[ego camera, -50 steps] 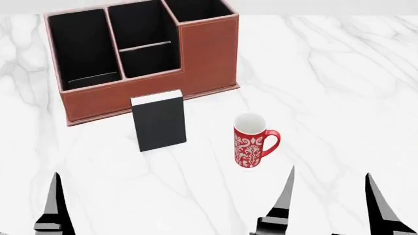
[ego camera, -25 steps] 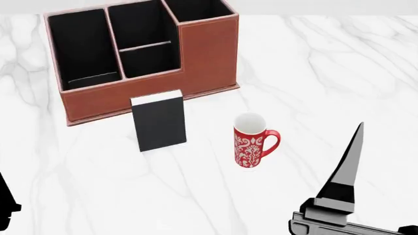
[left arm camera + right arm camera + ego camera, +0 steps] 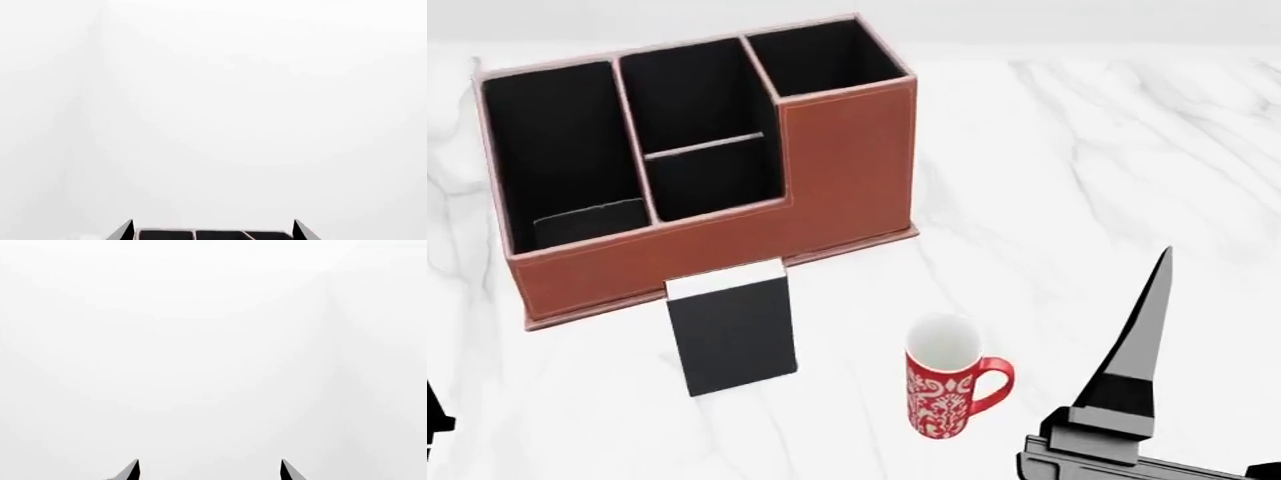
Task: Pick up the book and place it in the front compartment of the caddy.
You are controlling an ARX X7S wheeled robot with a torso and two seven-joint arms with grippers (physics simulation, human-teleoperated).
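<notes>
Both grippers empty, fingers apart; book upright on the table in front of the caddy.

Right gripper (image 3: 209, 471): wrist view shows two dark fingertips spread wide with nothing between them, facing blank white. In the head view one long black finger (image 3: 1134, 345) points upward at lower right, near the mug (image 3: 948, 390) but not touching it. Left gripper (image 3: 212, 231): its two tips likewise stand apart, empty, with a strip of the caddy's dark compartments visible between them at the frame edge; in the head view only a black sliver shows at the lower left border. The book (image 3: 733, 330), black cover, white page edges on top, stands just in front of the caddy's (image 3: 841, 165) low front wall, left of the red-and-white mug, on the white marble table (image 3: 1094, 160). Caddy compartments are black-lined; the taller section sits at its right end.
</notes>
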